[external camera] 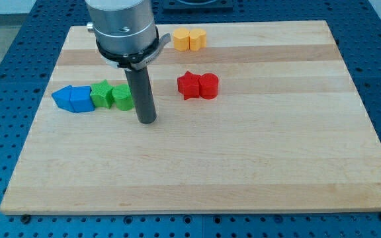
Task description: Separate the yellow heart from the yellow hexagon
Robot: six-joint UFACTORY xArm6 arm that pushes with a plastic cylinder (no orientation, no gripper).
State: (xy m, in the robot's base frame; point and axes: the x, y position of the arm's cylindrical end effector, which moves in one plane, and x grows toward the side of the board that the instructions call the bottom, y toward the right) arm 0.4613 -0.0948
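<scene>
Resting my tip beside green blocks | yellow heart touching yellow hexagon

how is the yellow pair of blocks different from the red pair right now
The yellow pair sits near the view's top edge of the board; the red pair sits lower, toward the middle. Yellow looks orange on its left block; red is one shade. My tip is nearer red. In both pairs the two blocks touch.

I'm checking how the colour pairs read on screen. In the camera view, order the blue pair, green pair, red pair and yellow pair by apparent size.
1. blue pair
2. green pair and red pair: too alike to rank
3. yellow pair, though it sits farthest toward the view's top, so unsure
</scene>
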